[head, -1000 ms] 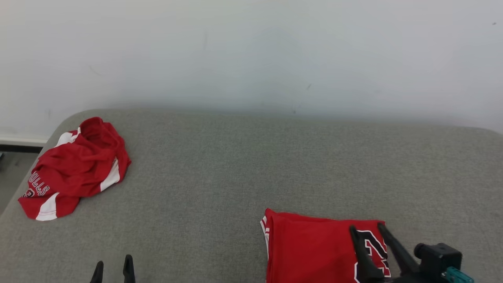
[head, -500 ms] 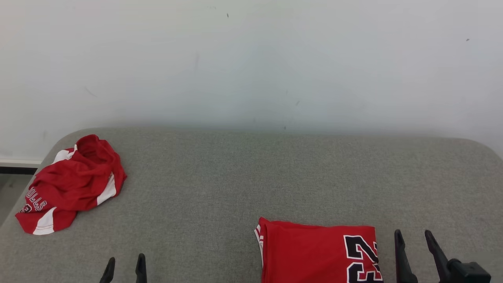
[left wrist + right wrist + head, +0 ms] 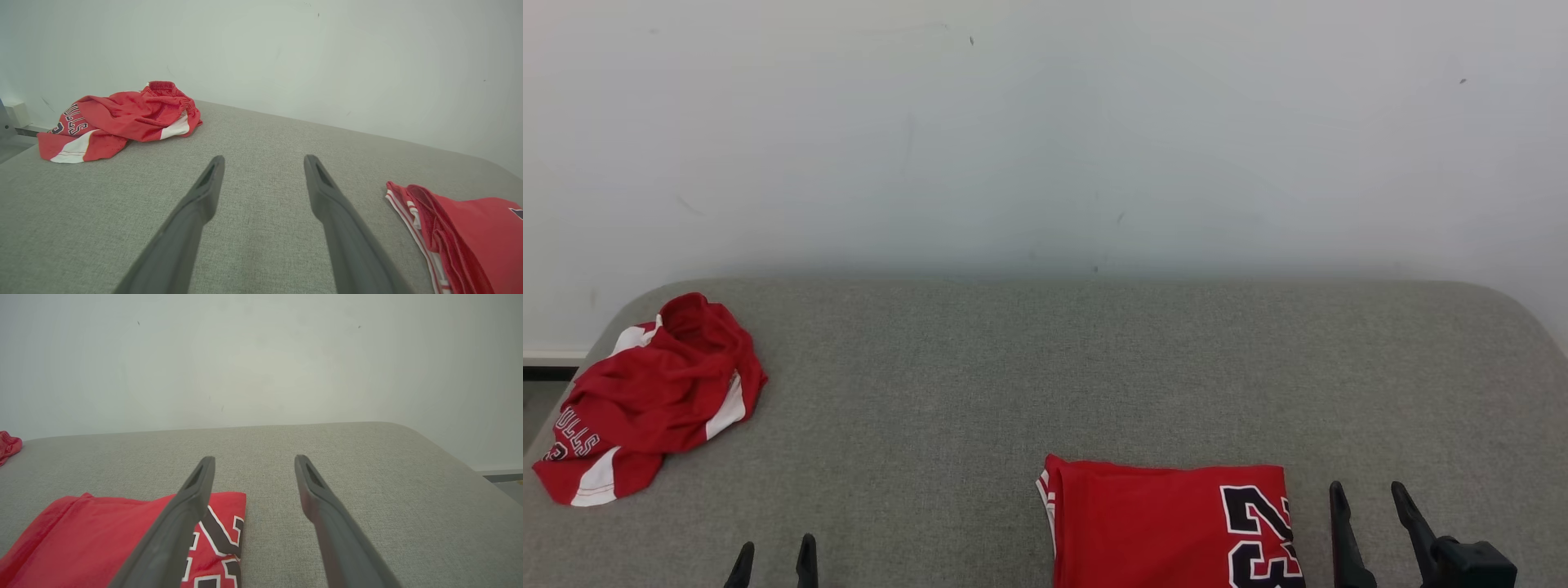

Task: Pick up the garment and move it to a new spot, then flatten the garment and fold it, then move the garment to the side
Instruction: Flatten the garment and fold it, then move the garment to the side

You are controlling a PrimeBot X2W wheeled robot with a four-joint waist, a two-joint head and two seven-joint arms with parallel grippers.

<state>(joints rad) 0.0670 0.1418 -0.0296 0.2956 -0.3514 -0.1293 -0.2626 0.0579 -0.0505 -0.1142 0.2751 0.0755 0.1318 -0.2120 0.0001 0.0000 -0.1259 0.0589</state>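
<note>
Grey padded surface (image 3: 1029, 367): crumpled red garment (image 3: 645, 400) at its left edge; left gripper (image 3: 777, 543) at the front edge, jaws spread, empty; folded red jersey (image 3: 1152, 523) at the front edge; right gripper (image 3: 1366, 487) just beside it, jaws spread.

Head high, wrists low, shared jersey (image 3: 1143, 523)

Grey fabric bed (image 3: 1013, 367), white wall (image 3: 1045, 122) behind its far edge. You have a folded red garment (image 3: 1143, 523) at the near edge, right of centre, with a black "23" on its right end and white-striped trim at its left. A crumpled red garment (image 3: 645, 400) with white panels lies at the left edge, toward the far corner. Your right tool (image 3: 1366, 486): fingers parted, empty, just beside the folded garment's right end, not touching. Left tool (image 3: 777, 543): fingers parted, empty, at the near edge, left.
</note>
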